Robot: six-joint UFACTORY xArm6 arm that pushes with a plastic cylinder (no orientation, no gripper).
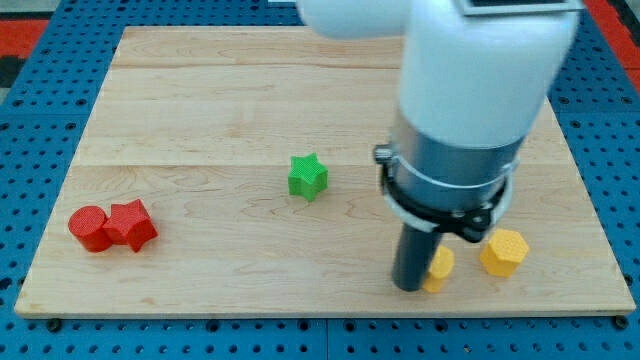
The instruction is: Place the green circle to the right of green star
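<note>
The green star (308, 177) lies near the middle of the wooden board (220, 100). No green circle shows in the view; the arm's white and grey body (470, 110) covers much of the board's right side. The dark rod comes down from the arm, and my tip (408, 287) rests on the board near the view's bottom, right of and below the green star. The tip touches or nearly touches a small yellow block (439, 268) on its right, whose shape is partly hidden.
A yellow hexagon (502, 252) lies to the right of the small yellow block. A red circle (88, 228) and a red block (132, 225) sit side by side, touching, at the board's lower left. Blue pegboard (30, 120) surrounds the board.
</note>
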